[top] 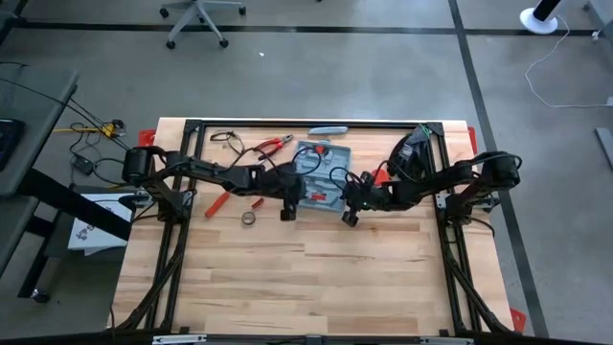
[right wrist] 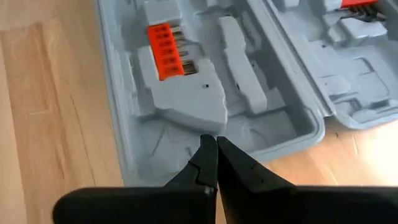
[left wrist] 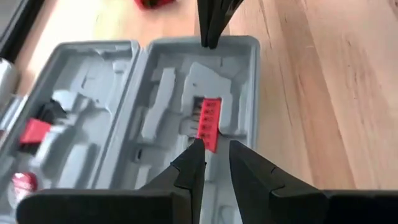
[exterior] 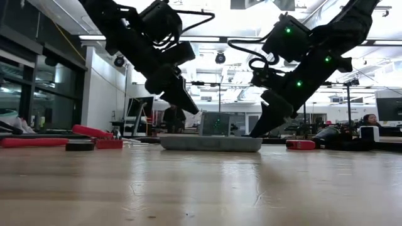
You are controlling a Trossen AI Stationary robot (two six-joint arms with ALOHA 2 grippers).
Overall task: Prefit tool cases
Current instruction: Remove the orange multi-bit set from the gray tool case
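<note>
The grey-blue tool case (top: 322, 174) lies open and flat on the table's far middle, its grey moulded inside up. A red bit holder (left wrist: 208, 123) sits in a slot of one half (right wrist: 186, 93). The other half (left wrist: 68, 124) holds a few red pieces. My left gripper (left wrist: 214, 154) hovers above the bit holder, its fingers a little apart with nothing between them. It shows above the case in the low view (exterior: 187, 105). My right gripper (right wrist: 214, 142) is shut, its tips at that half's outer rim (right wrist: 298, 140). My right gripper comes slanting down from the table's right, and its shut fingertips (left wrist: 210, 41) stand at the case's rim. I cannot tell whether they touch it.
Red-handled pliers (top: 273, 146), a red tool (top: 216, 203), a small red piece (top: 257, 203) and a tape roll (top: 248, 218) lie left of the case. A grey tool (top: 330, 129) lies behind it, a black bag (top: 412, 153) at its right. Bare wood fills the near half.
</note>
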